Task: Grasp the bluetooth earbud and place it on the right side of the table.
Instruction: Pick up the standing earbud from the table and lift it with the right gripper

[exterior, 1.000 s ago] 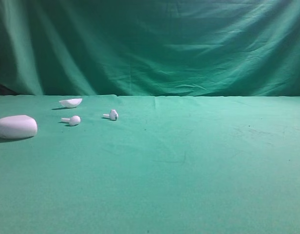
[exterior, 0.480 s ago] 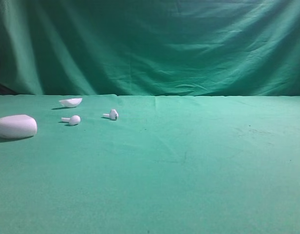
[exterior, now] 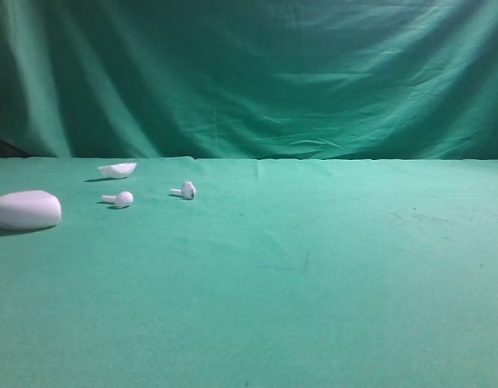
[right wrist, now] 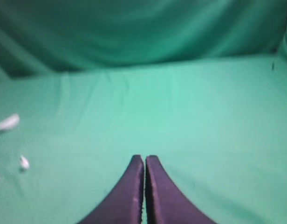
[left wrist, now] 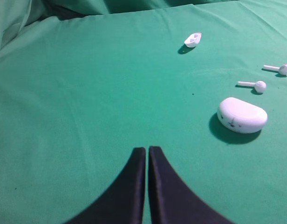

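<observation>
While untouched, bluetooth earbud left of centre.

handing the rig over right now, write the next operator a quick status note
Left hand: shut, holding nothing, above bare cloth.
Right hand: shut, holding nothing.
Bluetooth earbud: lying on the left part of the table, untouched. The plain earbud, oval case and a small white shell piece lie further left.
Done: nothing yet.
Left: open a hand, grasp the earbud with the dark patch, carry it to the table's right side, release.
</observation>
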